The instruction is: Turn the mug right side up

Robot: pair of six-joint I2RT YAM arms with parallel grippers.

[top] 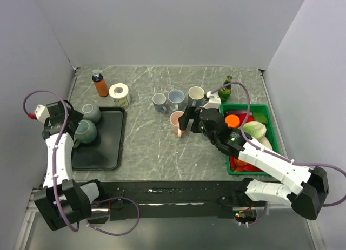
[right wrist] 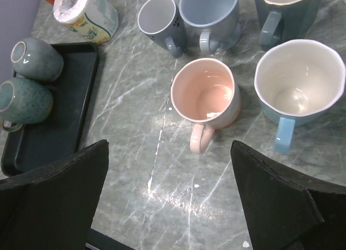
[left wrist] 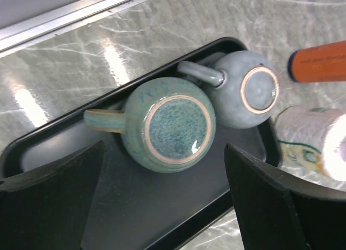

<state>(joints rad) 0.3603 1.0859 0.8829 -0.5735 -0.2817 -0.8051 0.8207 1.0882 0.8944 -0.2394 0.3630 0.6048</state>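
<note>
The left fingers (left wrist: 59, 201) were spread wide and held nothing, hanging over a black tray (left wrist: 135, 207) with the green mug (left wrist: 173, 126) lying between them, base up and rim down on the tray floor. A grey mug (left wrist: 246, 90), also upside down, sat just past the right-hand finger's tip, touching or nearly touching the green one, with its handle pointing into the gap between the two. The step in hand looked like the reach to grasp the green mug. To do it well, the fingers probably needed to come down on either side of the round body, closing across its middle rather than on the glazed base, which would likely slip. The green mug's handle (left wrist: 102, 119) stuck out toward the left-hand finger, so a slight wrist turn might keep that finger off it. The far finger had little room beside the grey mug and could nudge it. The right fingers (right wrist: 59, 190) were also wide and empty, over a pink mug (right wrist: 208, 96) standing upright on the surface.
</note>
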